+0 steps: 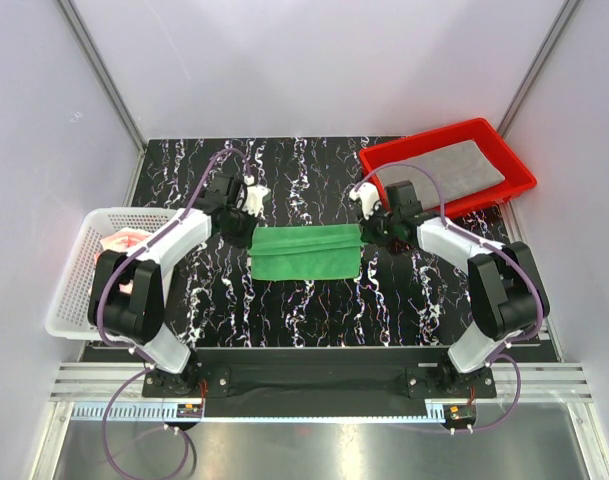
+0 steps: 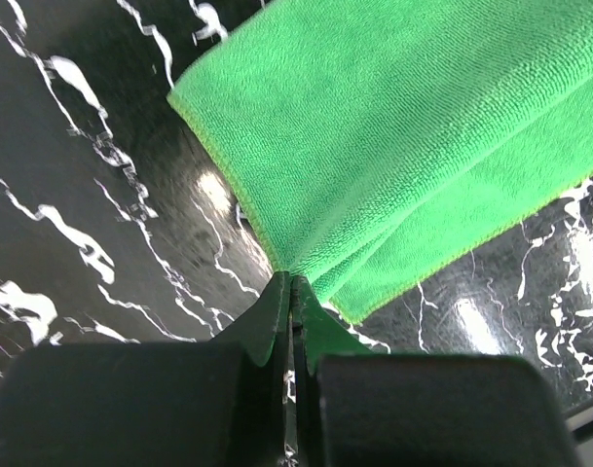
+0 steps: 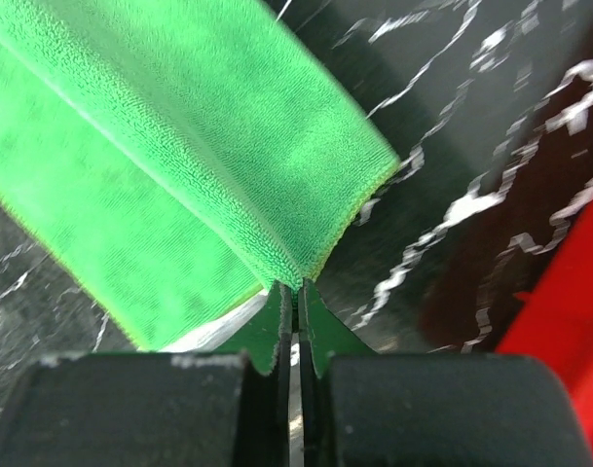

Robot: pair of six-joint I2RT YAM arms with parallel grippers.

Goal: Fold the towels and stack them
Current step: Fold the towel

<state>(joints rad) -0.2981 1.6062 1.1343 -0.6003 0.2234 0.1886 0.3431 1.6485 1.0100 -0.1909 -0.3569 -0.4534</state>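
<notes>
A bright green towel (image 1: 306, 252) lies in the middle of the black marbled table, doubled over into a wide rectangle. My left gripper (image 1: 252, 232) is shut on its left edge, between the corners, and the left wrist view shows the green towel (image 2: 403, 146) pinched at the tips of that gripper (image 2: 292, 282). My right gripper (image 1: 362, 232) is shut on the right edge, between the corners; in the right wrist view both layers of the green towel (image 3: 160, 146) run into the closed gripper (image 3: 297, 287). A grey towel (image 1: 454, 168) lies flat in the red tray. A pink towel (image 1: 124, 243) sits in the white basket.
The red tray (image 1: 429, 138) stands at the back right, close behind my right arm, and its edge (image 3: 569, 311) shows in the right wrist view. The white lattice basket (image 1: 69, 290) stands at the table's left edge beside my left arm.
</notes>
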